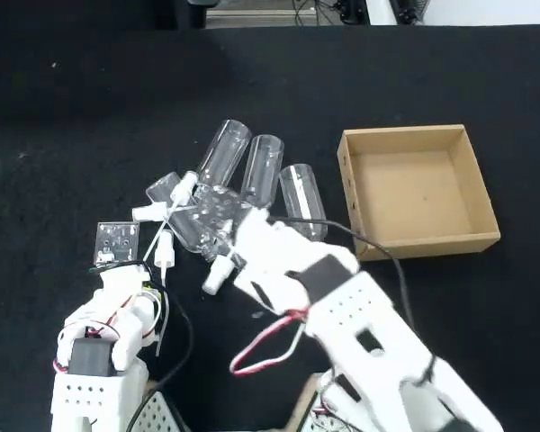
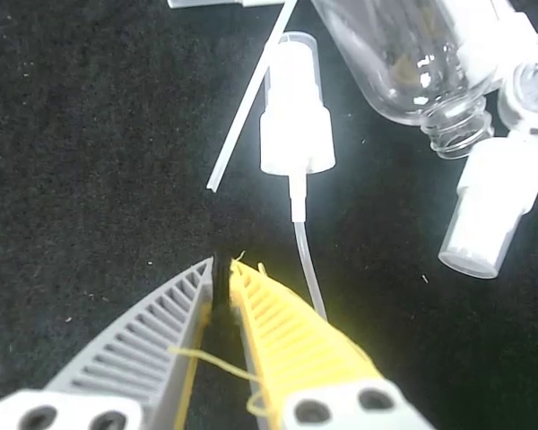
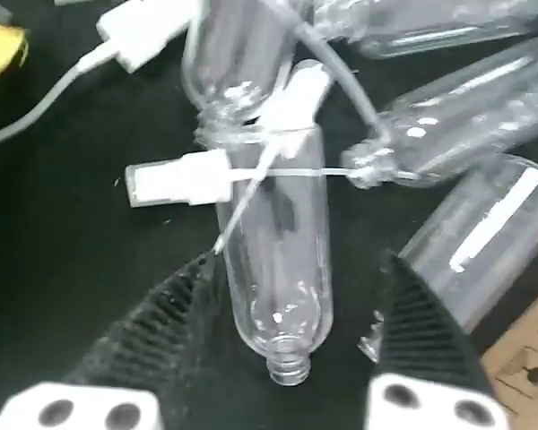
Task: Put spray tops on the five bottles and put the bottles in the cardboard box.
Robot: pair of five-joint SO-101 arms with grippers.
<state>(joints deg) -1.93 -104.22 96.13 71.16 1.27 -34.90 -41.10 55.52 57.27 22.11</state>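
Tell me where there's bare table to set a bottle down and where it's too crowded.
Bare black table lies behind and left of the clear bottles and behind the cardboard box, whose floor is empty. The middle is crowded: bottles and loose spray tops tangle by the right arm, with a narrow strip between bottles and box.

Both arms white with perforated housings, lower frame: left arm (image 1: 94, 360), right arm (image 1: 369, 342). Red cable (image 1: 237, 363) beside right arm. Left gripper (image 2: 222, 269): ribbed fingers, one grey, one yellow. Right gripper (image 3: 296, 269): black ribbed fingers.
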